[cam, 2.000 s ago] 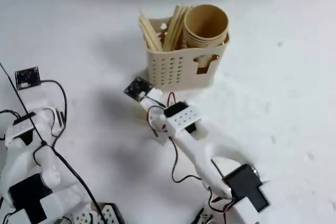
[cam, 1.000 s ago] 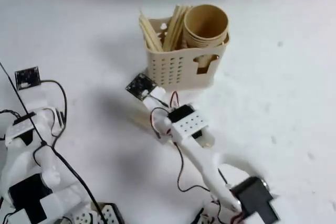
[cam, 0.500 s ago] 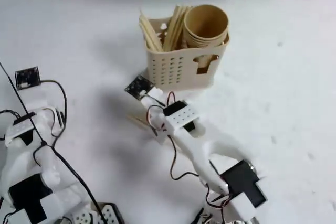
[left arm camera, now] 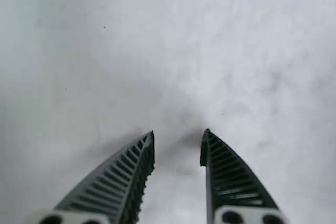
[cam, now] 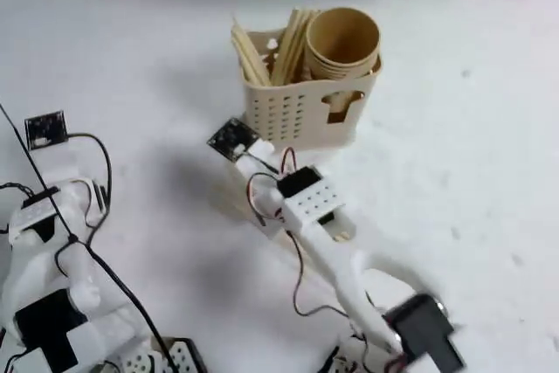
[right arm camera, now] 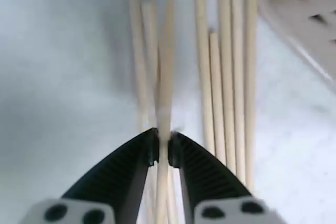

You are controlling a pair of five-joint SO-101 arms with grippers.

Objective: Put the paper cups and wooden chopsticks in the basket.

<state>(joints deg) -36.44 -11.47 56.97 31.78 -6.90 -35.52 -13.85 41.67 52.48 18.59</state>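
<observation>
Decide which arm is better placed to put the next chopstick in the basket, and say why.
Right. The right gripper is shut on a chopstick close to the basket; the left gripper is open, holding nothing, over the table.

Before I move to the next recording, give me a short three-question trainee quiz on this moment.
1. True or false: the paper cups stand stacked inside the basket.
2. What does the right gripper pinch? A) a paper cup B) a wooden chopstick C) nothing
3. Fill in the blank: the left gripper has its jaws ____.
Key: 1 true; 2 B; 3 open.
</observation>
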